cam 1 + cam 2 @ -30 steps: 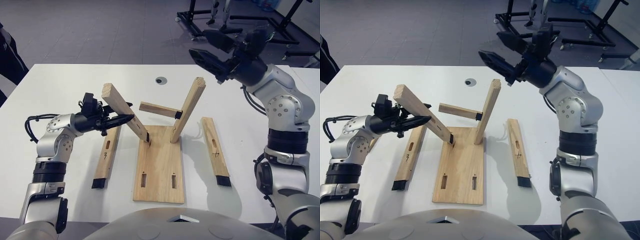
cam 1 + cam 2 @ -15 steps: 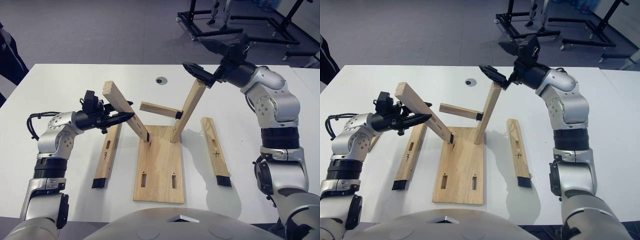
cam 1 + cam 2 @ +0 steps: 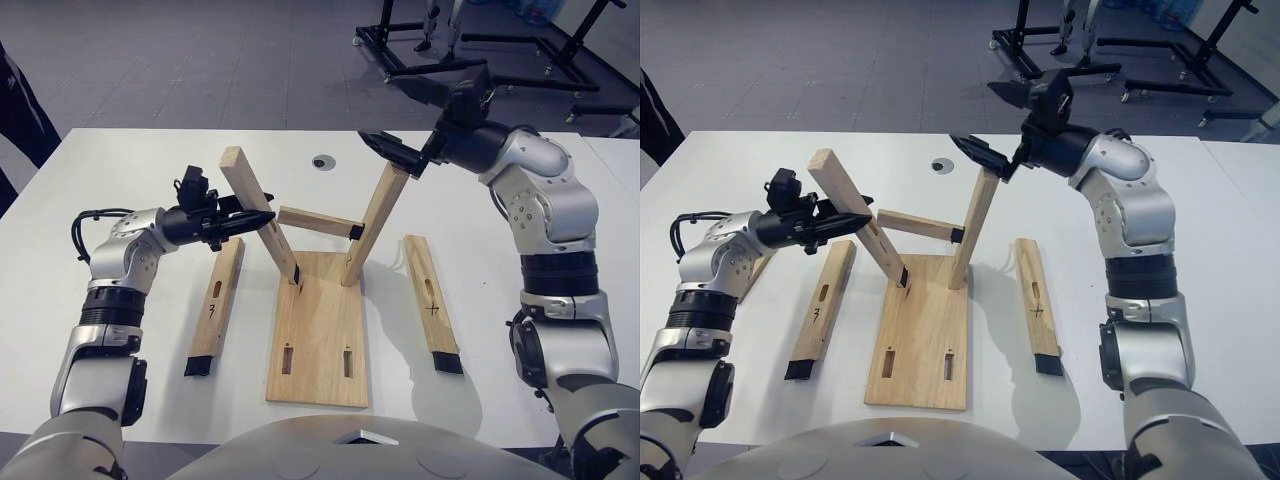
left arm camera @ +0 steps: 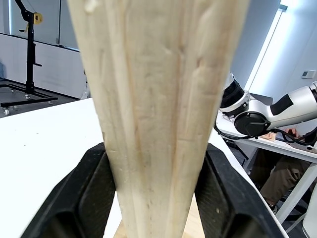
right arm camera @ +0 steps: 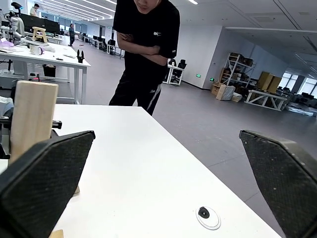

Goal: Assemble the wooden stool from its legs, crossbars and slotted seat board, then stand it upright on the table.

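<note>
- Seat board (image 3: 318, 335) lies flat on the table (image 3: 120, 170); I can't tell if the tilted leg (image 3: 243, 178) has its dark foot in a slot.
- Crossbar (image 3: 315, 221) sticks out from the upright leg (image 3: 378, 215); contact between its free end and the tilted leg is unclear.
- My left gripper (image 3: 252, 217) pinches the tilted leg mid-length.
- My right gripper (image 3: 382, 112) hangs spread wide just over the upright leg's top.

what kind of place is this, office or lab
Probably a robotics lab in an open-plan hall: another robot arm at a desk, black wheeled stands on the grey floor behind the table, and shelves with boxes along the far wall.
</note>
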Motion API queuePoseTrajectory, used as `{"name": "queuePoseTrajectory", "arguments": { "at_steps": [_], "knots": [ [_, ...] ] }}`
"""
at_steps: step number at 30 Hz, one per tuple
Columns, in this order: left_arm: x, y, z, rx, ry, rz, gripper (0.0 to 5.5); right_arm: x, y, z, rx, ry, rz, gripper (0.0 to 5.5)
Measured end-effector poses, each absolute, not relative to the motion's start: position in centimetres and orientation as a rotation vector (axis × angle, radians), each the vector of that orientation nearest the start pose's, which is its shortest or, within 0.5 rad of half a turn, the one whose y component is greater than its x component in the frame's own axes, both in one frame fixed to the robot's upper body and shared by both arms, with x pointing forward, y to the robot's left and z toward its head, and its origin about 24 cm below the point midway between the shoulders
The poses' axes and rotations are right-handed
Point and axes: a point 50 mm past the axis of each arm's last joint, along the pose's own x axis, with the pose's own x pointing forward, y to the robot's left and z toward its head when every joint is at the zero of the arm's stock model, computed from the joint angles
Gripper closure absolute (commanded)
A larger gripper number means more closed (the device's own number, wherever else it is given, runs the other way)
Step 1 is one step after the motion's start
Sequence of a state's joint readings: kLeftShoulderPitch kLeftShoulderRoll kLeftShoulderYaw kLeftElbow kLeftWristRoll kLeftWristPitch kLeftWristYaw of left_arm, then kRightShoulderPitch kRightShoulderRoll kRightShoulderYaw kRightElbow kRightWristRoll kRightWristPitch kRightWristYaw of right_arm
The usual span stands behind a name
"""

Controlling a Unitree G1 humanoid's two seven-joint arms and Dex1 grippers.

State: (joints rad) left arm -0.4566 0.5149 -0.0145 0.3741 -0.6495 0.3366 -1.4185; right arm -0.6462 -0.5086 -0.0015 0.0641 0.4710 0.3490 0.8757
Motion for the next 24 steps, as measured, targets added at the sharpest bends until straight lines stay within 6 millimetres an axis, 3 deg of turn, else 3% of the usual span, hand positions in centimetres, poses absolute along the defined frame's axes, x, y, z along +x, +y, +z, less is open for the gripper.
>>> {"name": "queuePoseTrajectory", "arguments": {
  "at_steps": [6,19,24],
  "knots": [
    [29.6,18.7,10.5,-0.257,0.104,-1.431,3.37,31.9,-15.3,20.8,-0.151,-0.190,1.031,0.13],
    [29.6,18.7,10.4,-0.247,0.090,-1.438,3.37,32.0,-15.5,21.2,-0.119,-0.206,0.978,0.13],
    [29.6,18.0,10.1,-0.241,0.097,-1.462,3.37,31.5,-15.6,25.1,-0.052,-0.364,0.940,0.13]
  ]
}}
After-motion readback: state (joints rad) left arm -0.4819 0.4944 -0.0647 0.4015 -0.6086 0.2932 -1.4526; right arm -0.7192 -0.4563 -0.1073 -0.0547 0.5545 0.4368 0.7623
